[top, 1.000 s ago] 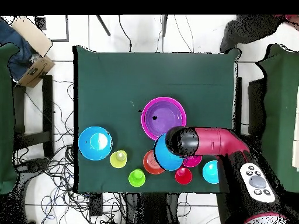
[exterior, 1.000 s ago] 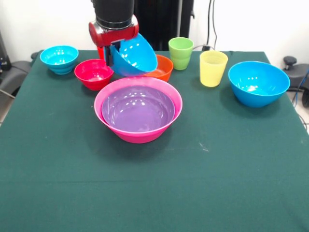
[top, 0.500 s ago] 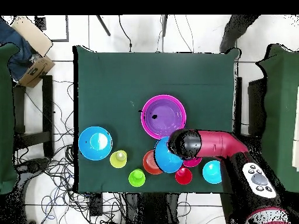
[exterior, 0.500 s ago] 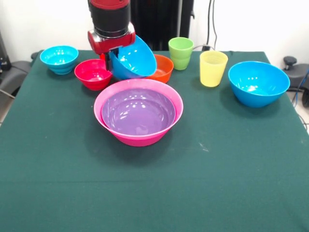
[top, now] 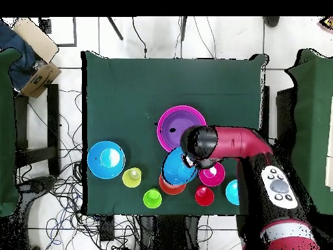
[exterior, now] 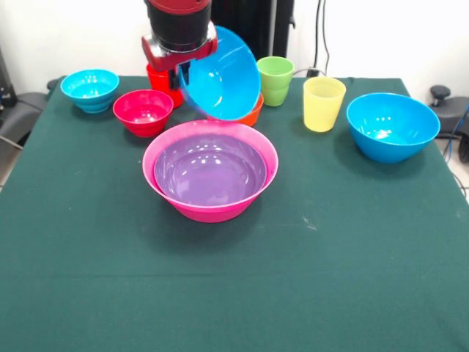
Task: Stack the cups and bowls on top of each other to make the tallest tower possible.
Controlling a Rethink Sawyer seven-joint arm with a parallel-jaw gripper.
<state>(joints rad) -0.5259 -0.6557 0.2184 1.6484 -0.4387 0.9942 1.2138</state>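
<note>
Blue plastic: a medium blue bowl (exterior: 220, 73) is carried clear of the table by the gripper (exterior: 182, 67), whose jaws are closed on the bowl's rim. Held by one edge only, the bowl hangs steeply tilted, its hollow facing the front camera. In the front view it sits at 12 o'clock of the tower (exterior: 210, 172), a pink bowl (exterior: 165, 143) with a purple bowl (exterior: 209, 167) nested inside; this placement suggests the blue bowl is being brought over the pile to go in next. In the overhead view the carried bowl (top: 179, 165) overlaps only the pile's edge, so it is probably not yet centred.

Surrounding objects, front view, by clock direction from the tower:
- 12 o'clock, behind the carried bowl: an orange bowl (exterior: 254, 111), mostly hidden.
- 11 o'clock: a red cup (exterior: 163, 82), partly behind the gripper.
- 10 o'clock: a magenta-red bowl (exterior: 142, 111), and farther out a cyan bowl (exterior: 90, 89).
- 1 o'clock: a green cup (exterior: 275, 79) and a yellow cup (exterior: 323, 103).
- 2 o'clock: a second blue bowl (exterior: 392, 126), well apart.

Nothing lies between the carried bowl and the pile. The tilt is the likely hazard: a slanted release could leave it sitting askew in the purple bowl.
</note>
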